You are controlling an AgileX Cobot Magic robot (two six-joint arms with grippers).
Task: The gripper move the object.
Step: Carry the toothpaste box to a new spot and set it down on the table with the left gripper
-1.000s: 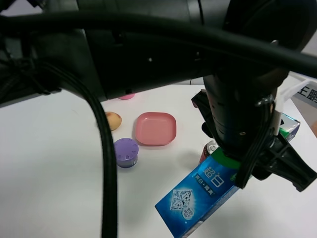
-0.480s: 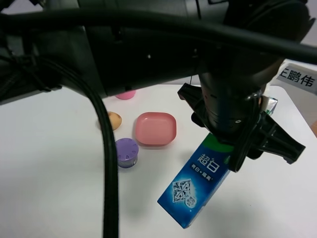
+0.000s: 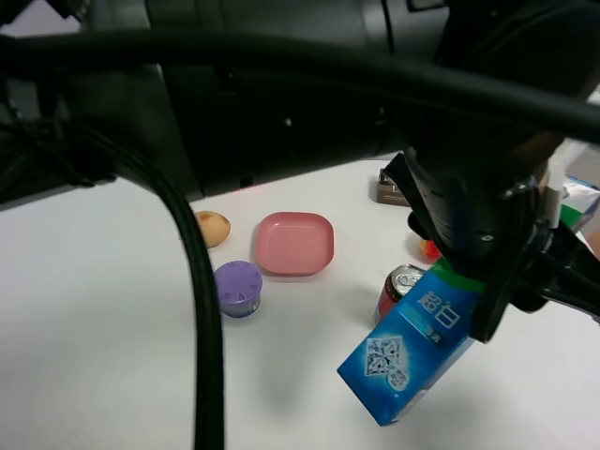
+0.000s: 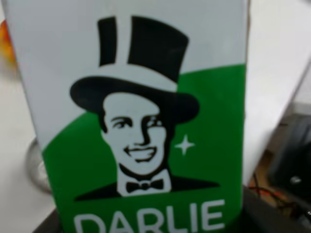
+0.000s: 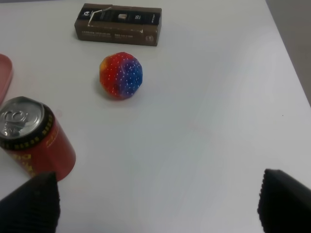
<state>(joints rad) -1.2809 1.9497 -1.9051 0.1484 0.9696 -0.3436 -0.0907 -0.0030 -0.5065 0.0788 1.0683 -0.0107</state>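
The toothpaste box (image 3: 412, 352) hangs tilted above the white table (image 3: 94, 309), blue end down and green end up inside my left gripper (image 3: 461, 281). That large black gripper, with trailing cables, is shut on the box and has reached over to the right side of the exterior view. The left wrist view is filled by the box's green face (image 4: 141, 121) with the top-hatted man and "DARLIE". My right gripper (image 5: 158, 208) is open and empty, its black fingertips (image 5: 30, 204) wide apart above bare table.
A red can (image 3: 398, 289) stands just behind the box and shows in the right wrist view (image 5: 34, 143). A multicoloured ball (image 5: 121, 75), a dark brown box (image 5: 119, 24), a pink dish (image 3: 294, 243), a purple tub (image 3: 238, 287) and a tan egg shape (image 3: 212, 227) lie around. A black cable (image 3: 202, 319) hangs in front.
My left gripper has carried the toothpaste box to the right. The red can and the dark brown box have come back into view behind it.
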